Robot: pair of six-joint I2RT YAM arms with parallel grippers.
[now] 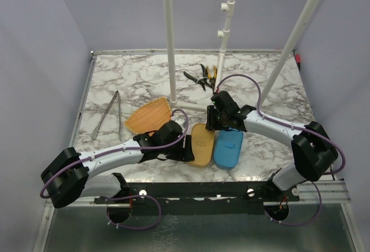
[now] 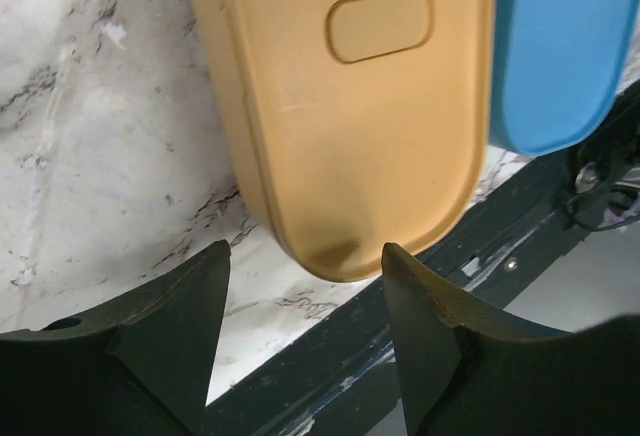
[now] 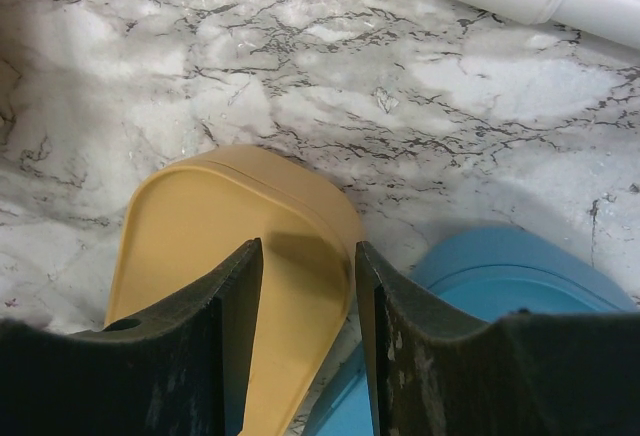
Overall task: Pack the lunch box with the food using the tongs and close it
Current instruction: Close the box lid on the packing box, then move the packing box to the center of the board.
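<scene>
Hanging at tan lid (image 1: pixel 202 145): left claw (image 2: pixel 305 251), right claw (image 3: pixel 308 246); jaws apart

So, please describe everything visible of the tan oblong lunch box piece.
The tan piece is a plastic-looking oblong with rounded ends and a rounded-rectangle recess on top. It lies flat on the marble table near the front edge, its long side against the blue piece. The right gripper straddles its far rim; the left gripper hovers open at its near end.
</scene>
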